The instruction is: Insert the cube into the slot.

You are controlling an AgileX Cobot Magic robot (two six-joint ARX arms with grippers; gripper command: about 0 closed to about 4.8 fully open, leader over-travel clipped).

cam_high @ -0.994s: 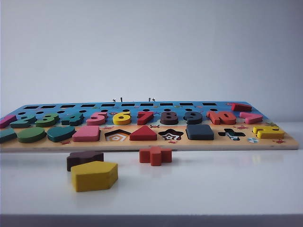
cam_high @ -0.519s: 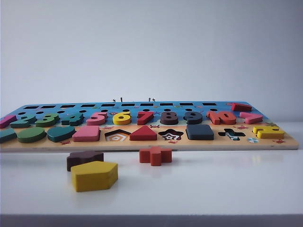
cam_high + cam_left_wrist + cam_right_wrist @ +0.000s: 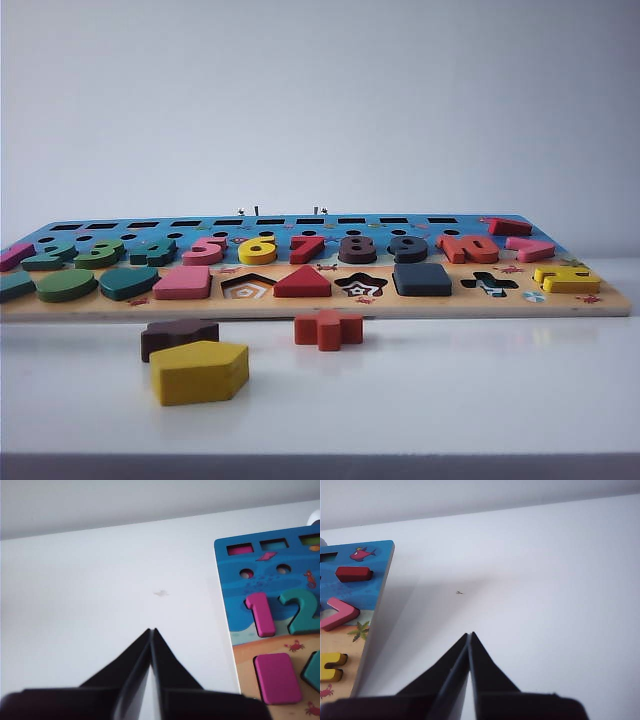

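The cube, a flat navy square block, lies in the shape row of the tan puzzle board, between the star recess and the plus recess. It sits as low as the seated pieces beside it. The slot is hidden; no square recess shows. My left gripper is shut and empty, over bare white table beside the board's edge by the number 1. My right gripper is shut and empty too, over bare table off the board's opposite end. Neither gripper shows in the exterior view.
On the table in front of the board lie a yellow pentagon, a dark brown star and a red plus block. The pentagon recess stands empty. A pink square and number pieces fill the board.
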